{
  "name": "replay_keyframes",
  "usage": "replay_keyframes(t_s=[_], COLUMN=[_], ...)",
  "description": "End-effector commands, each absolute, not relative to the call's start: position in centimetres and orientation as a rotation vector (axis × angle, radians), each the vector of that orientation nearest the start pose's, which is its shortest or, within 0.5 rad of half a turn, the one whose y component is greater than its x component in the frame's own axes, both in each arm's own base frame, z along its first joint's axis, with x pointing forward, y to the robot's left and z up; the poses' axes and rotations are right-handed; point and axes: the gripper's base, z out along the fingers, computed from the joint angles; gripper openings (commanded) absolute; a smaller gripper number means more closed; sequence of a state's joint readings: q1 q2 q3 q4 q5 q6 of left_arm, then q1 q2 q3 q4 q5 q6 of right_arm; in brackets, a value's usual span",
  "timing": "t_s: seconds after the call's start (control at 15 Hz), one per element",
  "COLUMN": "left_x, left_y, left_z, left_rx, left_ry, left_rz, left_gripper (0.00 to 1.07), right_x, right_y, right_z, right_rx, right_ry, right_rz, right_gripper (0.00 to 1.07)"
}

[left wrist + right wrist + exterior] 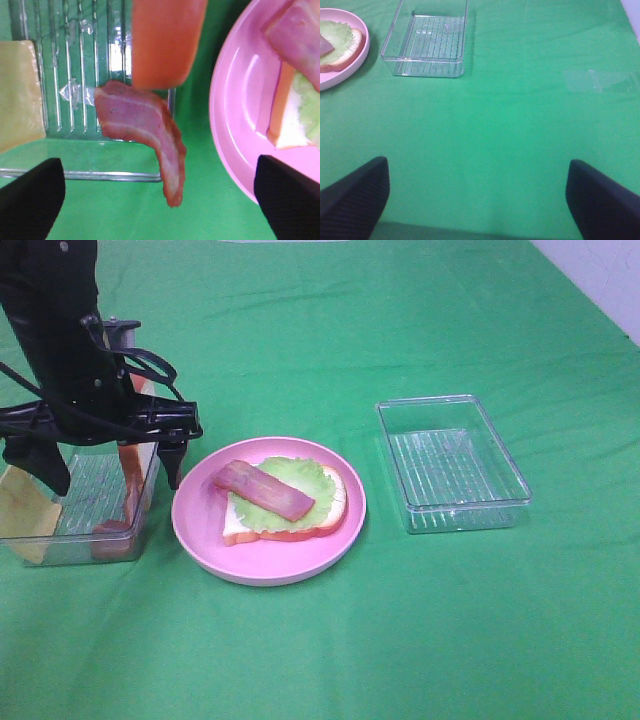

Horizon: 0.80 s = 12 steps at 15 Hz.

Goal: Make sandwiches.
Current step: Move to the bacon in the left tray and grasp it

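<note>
The left gripper (110, 475) hangs with its two black fingers spread wide and nothing between them, straddling a clear ribbed plastic tray (75, 545). Directly beneath it lies a reddish-pink toy bacon strip (142, 125), bent in a curve. Its narrow end shows past the tray's wall, but I cannot tell whether it droops over the rim. Next to that strip a toy white bread slice (165, 40) stands on edge in the tray. Only its orange-brown crust shows, and the wrist view cuts off its top. Towards one finger lies a yellow cheese square (17, 95), partly cut off by the frame.

Outside the other finger, just beside the tray, sits a round pink plate (268, 565). It carries a second bread slice (300, 530) lying flat, with a round pale-green lettuce leaf (290, 478) on top. A second bacon strip (262, 490) lies across the leaf.

The right gripper (479, 200) is also wide open and holds nothing. It is above bare green cloth (520, 125), out of the high camera's sight. Well ahead of it stands a second clear tray (427, 42), with the plate's edge beside that.

In all there are two grippers, two trays, one plate, two bread slices, two bacon strips, one lettuce leaf and one cheese square.
</note>
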<state>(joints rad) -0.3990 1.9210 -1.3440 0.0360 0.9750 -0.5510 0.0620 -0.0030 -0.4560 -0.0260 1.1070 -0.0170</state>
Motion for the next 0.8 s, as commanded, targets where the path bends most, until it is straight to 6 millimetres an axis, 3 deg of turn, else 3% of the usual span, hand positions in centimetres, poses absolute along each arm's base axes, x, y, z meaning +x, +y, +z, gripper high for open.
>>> replay_keyframes(t_s=[0.07,0.33,0.47,0.73,0.8], left_x=[34.9,35.1,34.9,34.7,34.7], left_y=[-14.8,-14.9,-14.8,-14.7,-14.7], left_z=[16.9,15.9,15.9,15.8,15.8], left_rx=[-0.189,-0.191,-0.202,-0.211,-0.209], left_ry=[3.046,3.059,3.076,3.105,3.104], left_rz=[-0.084,-0.076,-0.063,-0.037,-0.035], left_gripper=[0.93,0.9,0.72,0.14,0.08], right_x=[-0.6,-0.6,-0.6,-0.6,-0.6], right_y=[-0.3,-0.3,-0.3,-0.3,-0.3], right_z=[26.1,26.1,26.1,26.1,26.1], right_rx=[-0.075,-0.075,-0.075,-0.075,-0.075], right_ry=[2.093,2.093,2.093,2.093,2.093], right_rz=[-0.009,-0.009,-0.009,-0.009,-0.009], right_gripper=[0.92,0.92,0.92,0.92,0.92])
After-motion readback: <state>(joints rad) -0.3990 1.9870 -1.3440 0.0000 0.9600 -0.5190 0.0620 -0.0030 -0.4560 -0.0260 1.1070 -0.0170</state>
